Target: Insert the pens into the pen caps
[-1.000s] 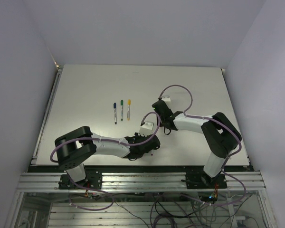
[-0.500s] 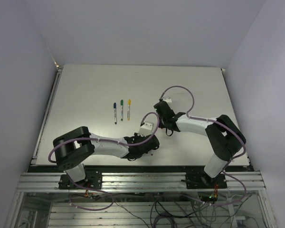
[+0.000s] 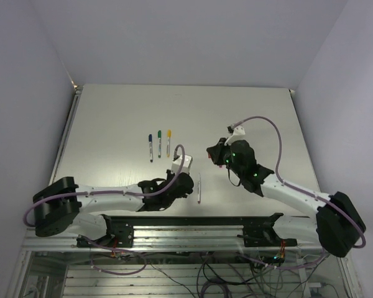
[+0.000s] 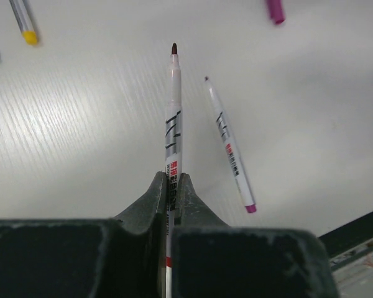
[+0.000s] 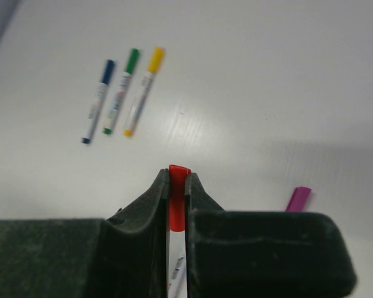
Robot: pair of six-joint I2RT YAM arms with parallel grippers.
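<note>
lifting both grippers up off the table in the last second, i've got the left gripper [image 4: 172, 181] clamped on the red-tipped pen [image 4: 173, 105] and the right gripper [image 5: 177, 177] pinching the red cap [image 5: 177, 208], not yet mated, so alignment looks next while the magenta pen [image 4: 231, 149] lies on the table [image 3: 112, 112].

My white table [image 3: 112, 118], faintly grained; pale lilac walls [image 3: 174, 37] on three sides; aluminium rail [image 3: 186, 236] along my near edge; loose wiring [image 3: 230, 273] beneath that rail.
</note>
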